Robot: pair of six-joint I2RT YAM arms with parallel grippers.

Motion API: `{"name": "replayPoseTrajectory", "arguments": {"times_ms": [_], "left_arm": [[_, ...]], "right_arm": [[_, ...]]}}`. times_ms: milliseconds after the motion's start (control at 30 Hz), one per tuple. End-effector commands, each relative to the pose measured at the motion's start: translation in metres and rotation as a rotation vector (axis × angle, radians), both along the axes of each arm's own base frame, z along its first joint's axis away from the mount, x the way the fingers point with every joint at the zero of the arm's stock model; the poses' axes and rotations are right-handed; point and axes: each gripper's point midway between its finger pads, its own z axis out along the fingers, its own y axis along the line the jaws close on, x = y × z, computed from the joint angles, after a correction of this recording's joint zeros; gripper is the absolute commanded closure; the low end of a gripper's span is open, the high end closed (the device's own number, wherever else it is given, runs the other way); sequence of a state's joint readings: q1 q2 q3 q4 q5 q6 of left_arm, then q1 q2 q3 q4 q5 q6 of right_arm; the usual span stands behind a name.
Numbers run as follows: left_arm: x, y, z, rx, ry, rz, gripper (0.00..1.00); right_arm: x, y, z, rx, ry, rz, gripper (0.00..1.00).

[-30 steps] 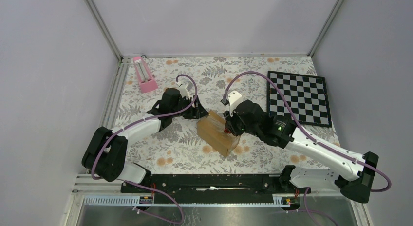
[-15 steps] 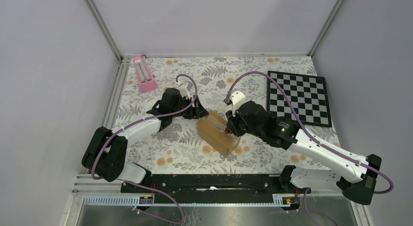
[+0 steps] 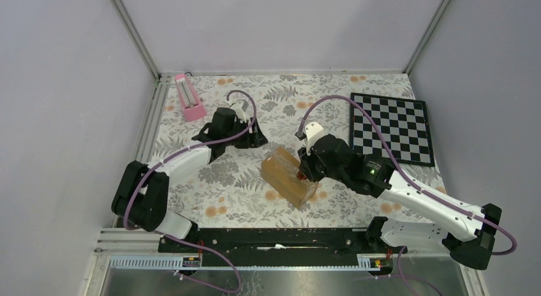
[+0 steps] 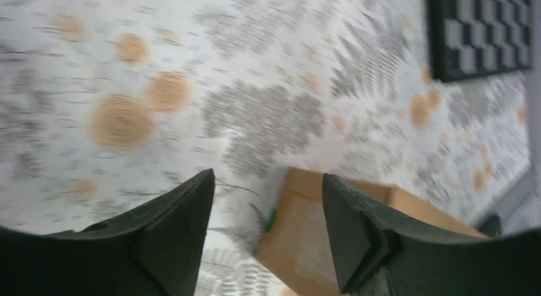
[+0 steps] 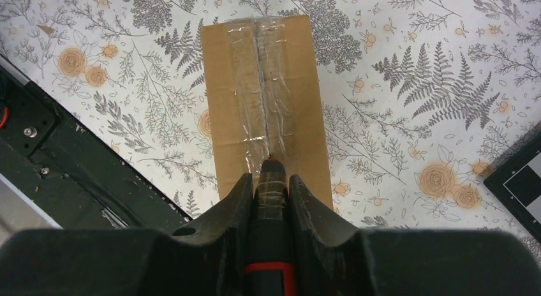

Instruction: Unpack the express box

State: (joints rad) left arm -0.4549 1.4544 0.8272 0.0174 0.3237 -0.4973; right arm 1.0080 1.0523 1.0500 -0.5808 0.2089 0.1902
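The left claw (image 4: 268, 180), jaws apart, has just backed off the box (image 5: 261, 98) lying mid counter (image 5: 395, 85), so nothing braces it while the right claw (image 5: 270, 181), clamped on a cutter (image 5: 271, 203), works the tape seam (image 5: 265, 79).

The table (image 3: 236, 181) is taken in whole by the top camera, set high behind the arm bases and tilted downward. The express box (image 5: 265, 98) is viewed closely from straight above by the right wrist camera, and low, obliquely and blurred by the left wrist camera; it is shared by all three views.
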Motion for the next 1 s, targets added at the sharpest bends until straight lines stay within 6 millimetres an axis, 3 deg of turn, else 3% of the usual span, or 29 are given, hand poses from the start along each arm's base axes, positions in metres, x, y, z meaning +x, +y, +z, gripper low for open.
{"name": "replayPoseTrajectory", "arguments": {"times_ms": [0,167,367,433,533,667,767,967], "left_arm": [[0.039,0.042,0.0,0.163,-0.008,0.165,0.31],[0.039,0.036,0.032,0.128,-0.012,0.14,0.2],[-0.001,0.026,0.068,-0.016,0.029,0.093,0.13],[-0.019,0.019,0.069,-0.07,0.071,0.074,0.04],[-0.042,0.011,0.069,-0.111,0.1,0.064,0.02],[-0.057,0.002,0.066,-0.153,0.131,0.091,0.01],[-0.057,0.006,0.055,-0.167,0.155,0.18,0.01],[-0.044,0.009,0.052,-0.253,0.157,0.376,0.01]], "right_arm": [[-0.018,-0.014,-0.031,-0.084,0.119,-0.015,1.0],[-0.007,0.0,-0.023,-0.022,0.098,-0.056,1.0],[0.005,0.009,-0.016,0.017,0.056,-0.082,1.0],[0.011,0.013,-0.012,0.039,0.033,-0.094,1.0],[0.021,0.022,-0.007,0.061,0.002,-0.1,1.0],[0.034,0.037,-0.001,0.059,-0.042,-0.082,1.0],[0.042,0.045,0.0,0.048,-0.065,-0.074,1.0],[0.046,0.054,0.0,0.042,-0.065,-0.056,1.0]]}}
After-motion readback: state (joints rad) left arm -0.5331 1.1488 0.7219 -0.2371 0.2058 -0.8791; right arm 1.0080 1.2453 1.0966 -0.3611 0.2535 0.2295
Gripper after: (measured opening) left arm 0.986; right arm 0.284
